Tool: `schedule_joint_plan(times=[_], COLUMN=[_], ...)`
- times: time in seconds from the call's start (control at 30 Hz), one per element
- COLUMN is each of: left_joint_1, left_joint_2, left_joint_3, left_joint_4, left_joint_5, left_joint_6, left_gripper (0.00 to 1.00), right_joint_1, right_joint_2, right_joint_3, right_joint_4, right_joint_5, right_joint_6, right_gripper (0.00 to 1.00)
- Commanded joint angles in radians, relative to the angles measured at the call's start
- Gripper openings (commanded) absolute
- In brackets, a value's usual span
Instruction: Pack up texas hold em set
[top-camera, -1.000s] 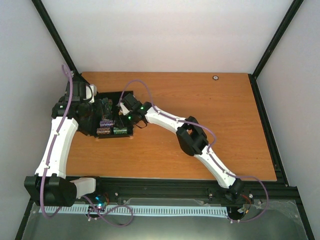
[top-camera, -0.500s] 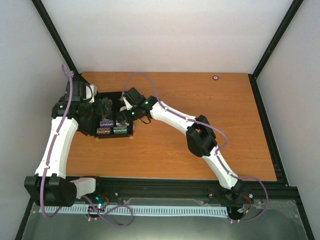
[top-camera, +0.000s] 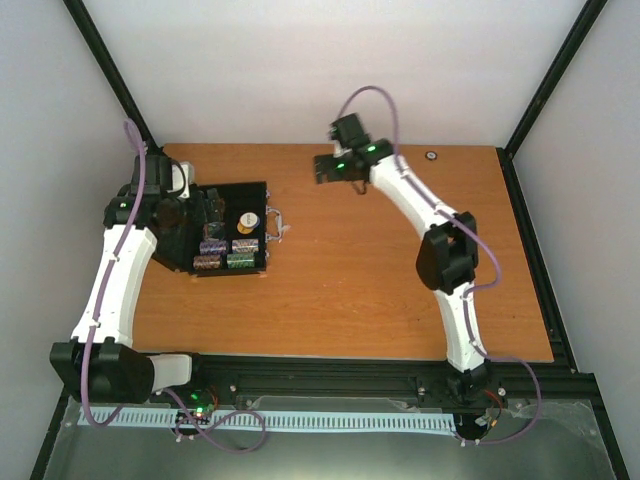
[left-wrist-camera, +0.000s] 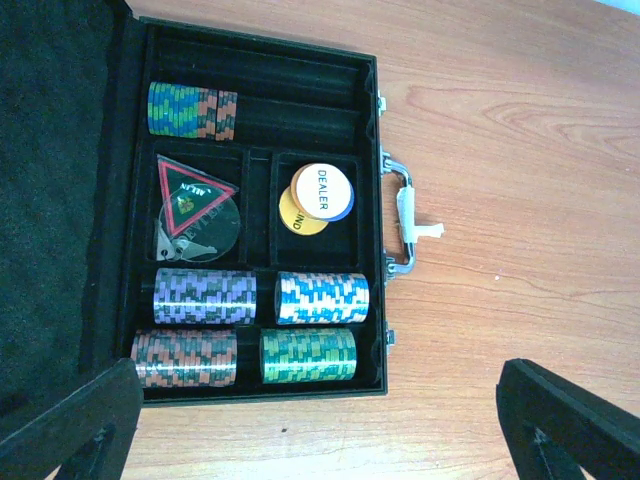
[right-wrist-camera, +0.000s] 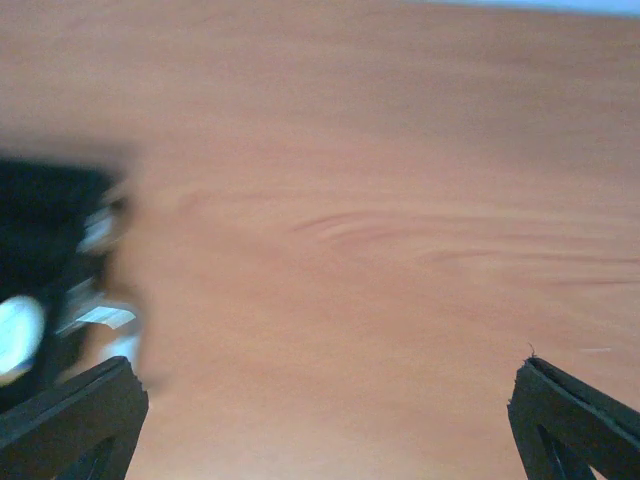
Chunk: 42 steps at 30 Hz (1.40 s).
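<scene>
— Where is the case?
— The case (left-wrist-camera: 300, 95) lies open at the left of the tabletop (top-camera: 400, 290), with chip stacks (left-wrist-camera: 322, 297), dealer discs (left-wrist-camera: 322, 190) and a triangular token (left-wrist-camera: 192, 195) inside.
— And your grippers?
— My left gripper (left-wrist-camera: 318, 400) hangs above it, spread wide and empty. My right gripper (right-wrist-camera: 322, 400), at upper centre, is also wide apart and holds nothing.

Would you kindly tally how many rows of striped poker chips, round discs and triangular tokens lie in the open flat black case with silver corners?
Striped poker-chip rows: 5
Round discs (white DEALER disc, yellow disc, blue disc, clear disc): 4
Red-edged triangular token: 1
Total: 10
</scene>
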Motion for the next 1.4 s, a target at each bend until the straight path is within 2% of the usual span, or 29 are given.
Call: schedule_joint_plan(times=[0.0,0.17,0.4,0.6,0.93,1.17,1.37], left_joint_1=[0.007,0.007,0.007,0.007,0.006,0.007,0.007], left_joint_2=[-0.006,-0.002,-0.003,0.014,0.062,0.096,0.12], left_joint_3=[0.033,0.019,-0.043,-0.074,-0.073,-0.047,-0.044], left_joint_4=[0.005,0.024,0.078,0.108,0.128,0.114,0.122], left_joint_5=[0.014,0.045,0.08,0.089,0.066,0.043,0.053], left_joint_6=[0.014,0.01,-0.02,-0.035,-0.056,-0.046,-0.05], left_gripper=[1.0,1.0,1.0,1.0,1.0,1.0,1.0], right_joint_1=[-0.156,-0.28,-0.41,-0.469,-0.564,-0.58,-0.58], right_joint_2=[0.039,0.121,0.246,0.373,0.539,0.581,0.616], right_joint_3=[0.08,0.141,0.215,0.333,0.452,0.456,0.478], right_joint_4=[-0.06,-0.037,0.059,0.137,0.268,0.295,0.272], right_joint_5=[0.104,0.211,0.211,0.227,0.146,0.085,0.101], right_joint_6=[-0.034,-0.082,-0.118,-0.106,0.107,0.242,0.308], right_gripper=[1.0,1.0,1.0,1.0,1.0,1.0,0.98])
